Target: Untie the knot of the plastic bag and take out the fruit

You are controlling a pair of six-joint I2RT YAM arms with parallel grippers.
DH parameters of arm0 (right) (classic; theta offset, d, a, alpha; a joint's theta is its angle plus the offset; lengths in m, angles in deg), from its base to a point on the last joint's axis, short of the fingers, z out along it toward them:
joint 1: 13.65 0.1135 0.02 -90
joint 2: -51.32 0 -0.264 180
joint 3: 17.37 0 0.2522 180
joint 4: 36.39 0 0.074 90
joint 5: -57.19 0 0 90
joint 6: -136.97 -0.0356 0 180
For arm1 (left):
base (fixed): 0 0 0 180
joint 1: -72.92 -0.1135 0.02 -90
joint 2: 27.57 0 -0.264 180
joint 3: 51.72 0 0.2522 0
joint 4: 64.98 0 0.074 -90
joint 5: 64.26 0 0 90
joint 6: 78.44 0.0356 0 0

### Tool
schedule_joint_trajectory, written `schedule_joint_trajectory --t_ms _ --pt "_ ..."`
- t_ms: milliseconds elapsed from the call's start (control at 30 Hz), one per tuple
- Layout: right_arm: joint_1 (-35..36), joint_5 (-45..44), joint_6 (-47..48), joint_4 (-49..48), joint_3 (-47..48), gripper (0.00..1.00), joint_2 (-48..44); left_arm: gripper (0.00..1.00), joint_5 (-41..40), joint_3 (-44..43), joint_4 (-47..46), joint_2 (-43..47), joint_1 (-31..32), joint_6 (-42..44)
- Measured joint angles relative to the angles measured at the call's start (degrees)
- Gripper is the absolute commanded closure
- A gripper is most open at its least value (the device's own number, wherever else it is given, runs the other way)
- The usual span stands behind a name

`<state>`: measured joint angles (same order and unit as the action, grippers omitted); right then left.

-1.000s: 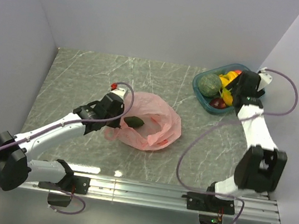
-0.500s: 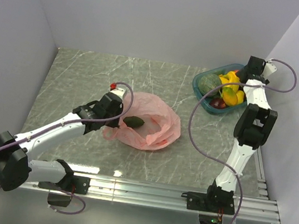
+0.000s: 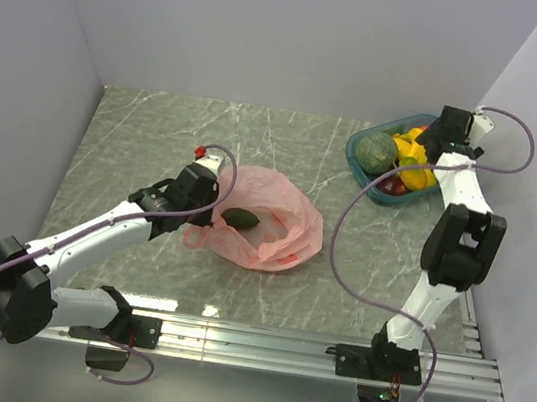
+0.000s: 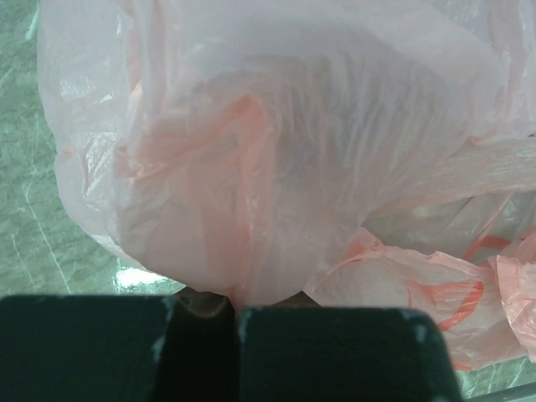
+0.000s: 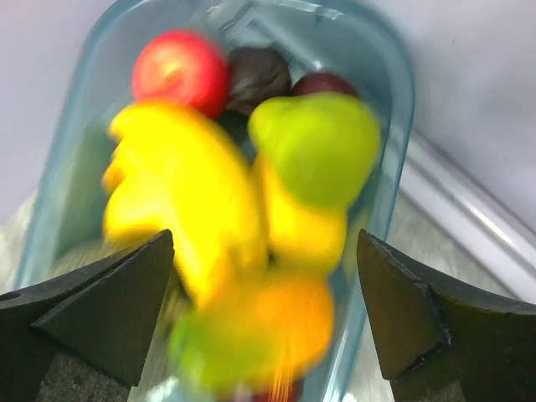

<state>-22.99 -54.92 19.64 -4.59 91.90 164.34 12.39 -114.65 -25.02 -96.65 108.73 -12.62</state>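
While the left gripper (image 4: 207, 306) stands pinched shut on the plastic bag (image 3: 280, 225) (pink, mid-table), a dark green fruit (image 3: 241, 218) lies in its mouth. The right gripper (image 5: 264, 251) hangs wide open, empty, over fruit (image 5: 314, 146) in the teal tray (image 3: 350, 155).

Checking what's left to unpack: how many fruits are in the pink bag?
1: a dark green fruit lying in the open mouth of the pink bag. Others may be hidden under the plastic.

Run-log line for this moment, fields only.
left gripper: shut on plastic bag | right gripper: open above teal tray | dark green fruit: in bag
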Motion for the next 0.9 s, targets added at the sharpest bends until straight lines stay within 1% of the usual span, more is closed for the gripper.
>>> schedule_joint_trajectory --t_ms 33,100,133,267,300,367,467,533,633,700,767,833,900 --pt "1.11 -0.07 0.85 -0.28 -2.25 0.07 -2.82 1.0 0.0 0.0 0.0 0.0 -0.02 -0.02" --pt "4.17 0.26 2.86 -1.57 -6.58 0.1 -8.28 0.99 0.02 0.0 0.04 -0.02 -0.02 -0.02" --pt "6.84 0.59 4.39 -2.32 -9.55 0.13 -12.31 0.99 0.0 0.0 0.07 -0.02 -0.07 -0.02" --pt "17.66 4.09 9.44 -5.01 -18.32 0.15 -24.04 0.99 0.07 0.0 0.26 -0.07 -0.11 -0.04" --pt "21.31 6.03 10.88 -5.64 -20.46 0.16 -27.1 1.0 0.11 0.0 0.24 -0.07 -0.13 -0.04" --pt "26.43 8.9 12.57 -6.49 -23.8 0.19 -31.71 1.0 0.09 0.0 0.2 0.02 -0.13 -0.02" --pt "32.44 13.68 14.58 -7.28 -29.79 0.21 -38.69 0.99 0.11 -0.44 0.76 0.26 -0.13 0.07" --pt "36.06 15.98 15.76 -7.56 -33.59 0.21 -42.95 0.99 0.07 -2.32 2.4 0.24 0.28 0.11" --pt "41.48 20.13 17.57 -8.31 -38.86 0.22 -48.57 0.99 -1.79 -7.98 4.79 0.22 3.69 0.07" --pt "44.83 23.87 18.6 -8.81 -42.25 0.23 -52.24 0.99 -3.74 -13.14 5.99 0.22 9.16 -0.11" --pt "47.32 26.77 19.37 -9.16 -45.03 0.23 -55.74 0.99 -4.04 -16.52 5.77 0.31 13.51 -0.61" --pt "48.59 28.81 19.65 -9.6 -47.1 0.23 -58.23 0.99 -3.21 -16.96 4.37 1.22 16.17 -1.9" --pt "49.16 29.97 19.85 -9.55 -48.28 0.23 -59.25 0.99 -3.08 -14.14 3.5 2.69 16.24 -3.85"
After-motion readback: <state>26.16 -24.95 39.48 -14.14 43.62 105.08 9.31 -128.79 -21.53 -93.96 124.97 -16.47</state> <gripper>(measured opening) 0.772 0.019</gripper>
